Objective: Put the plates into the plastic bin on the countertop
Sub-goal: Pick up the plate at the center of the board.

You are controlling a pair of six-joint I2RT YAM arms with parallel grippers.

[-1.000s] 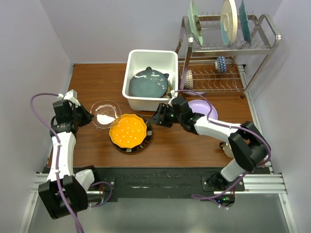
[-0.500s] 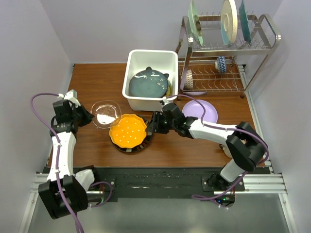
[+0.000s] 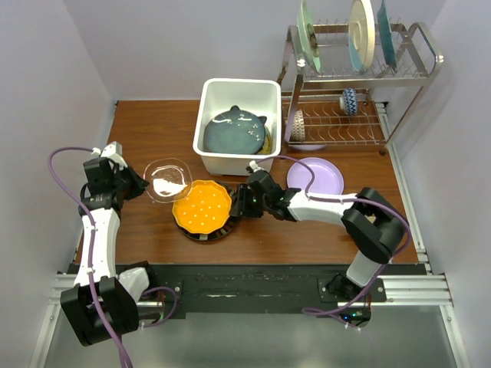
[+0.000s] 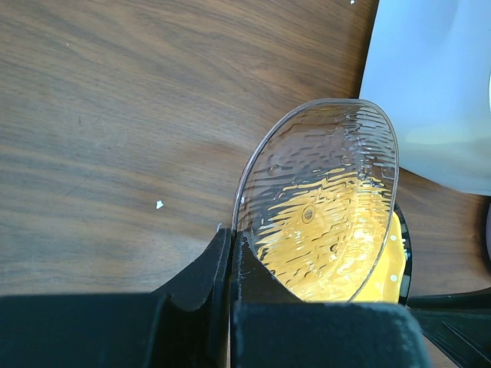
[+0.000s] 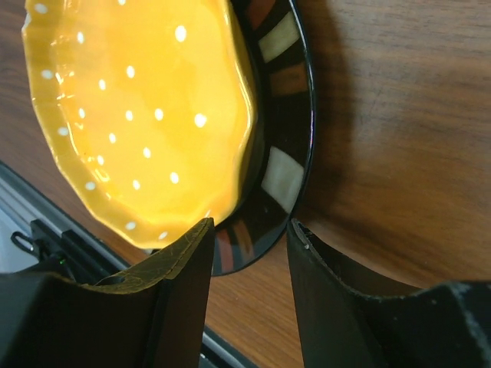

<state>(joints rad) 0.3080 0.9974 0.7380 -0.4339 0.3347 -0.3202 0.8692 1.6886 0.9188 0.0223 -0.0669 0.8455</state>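
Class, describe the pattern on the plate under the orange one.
Glossy black plate with cream and brown rim blocks; right wrist view.

The right gripper [image 3: 239, 205] has come down to the orange dotted plate [image 3: 202, 207]. A second ago it hung higher, just to that plate's right; now it sits at the plate's right edge, its jaws on either side of the rim of the black-rimmed striped plate [image 5: 284, 176] underneath. The lilac plate [image 3: 316, 173], farther right of the orange one, is now uncovered where the forearm crossed it. The jaws seem slightly narrower, though the overhead view is too small to be sure.
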